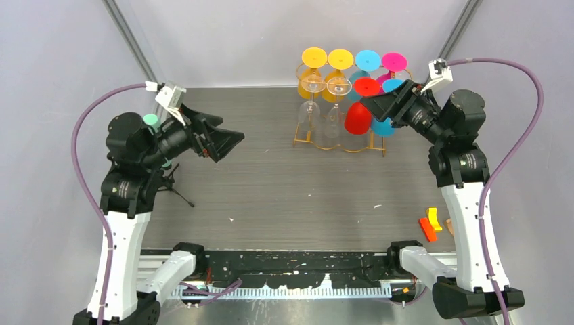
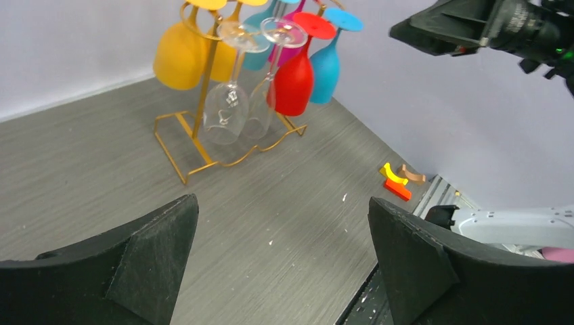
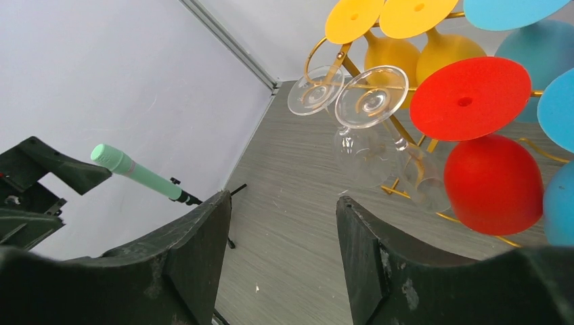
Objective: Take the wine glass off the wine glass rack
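Both jaws gape empty, the right pair just beside the red wine glass [image 1: 357, 118] hung on the rack [image 2: 202, 101].

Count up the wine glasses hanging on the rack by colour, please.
Yellow wine glasses: 2
Clear wine glasses: 2
Blue wine glasses: 2
Red wine glass: 1
Pink wine glass: 1
Total: 8

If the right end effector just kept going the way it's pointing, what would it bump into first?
Probably the nearer clear wine glass hanging on the wine glass rack; the red wine glass sits just beside that line. Depth is hard to judge.
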Controlling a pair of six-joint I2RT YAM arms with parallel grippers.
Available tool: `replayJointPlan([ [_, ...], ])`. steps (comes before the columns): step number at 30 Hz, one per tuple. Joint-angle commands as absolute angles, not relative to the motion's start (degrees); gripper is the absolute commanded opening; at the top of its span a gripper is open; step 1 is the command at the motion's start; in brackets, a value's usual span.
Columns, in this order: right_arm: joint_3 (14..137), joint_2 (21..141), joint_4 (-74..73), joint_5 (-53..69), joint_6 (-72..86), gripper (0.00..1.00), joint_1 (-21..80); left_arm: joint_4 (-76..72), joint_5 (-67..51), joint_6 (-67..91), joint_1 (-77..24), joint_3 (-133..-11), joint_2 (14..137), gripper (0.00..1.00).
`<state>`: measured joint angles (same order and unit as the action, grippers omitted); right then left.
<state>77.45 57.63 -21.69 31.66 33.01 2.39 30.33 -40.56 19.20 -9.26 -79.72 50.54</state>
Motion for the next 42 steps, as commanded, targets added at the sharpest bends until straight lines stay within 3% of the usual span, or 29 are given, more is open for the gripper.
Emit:
replayJointPlan([
  [1,76.76,57.53,-19.46,32.52,34.38,0.64,2.25,30.21,-37.41,20.88,-9.15,-77.82,51.34,1.0],
  [14,73.51,58.22,-18.27,32.86,39.59,0.64,2.36,17.94,-42.95,34.28,-9.61,-75.18,61.09,1.0],
  [27,71.08,57.52,-17.4,30.46,44.92,0.62,2.55,4.29,-12.77,49.11,-25.65,-83.88,79.56,1.0],
  [39,70.08,54.59,-20.52,26.29,43.23,0.62,2.59,-0.24,-5.9,55.86,-29.57,-91.67,91.26,0.99],
  [42,69.07,54.53,-20.14,24.61,44.27,0.61,2.63,-0.18,-5.18,57.64,-30.21,-93.98,93.75,0.87],
])
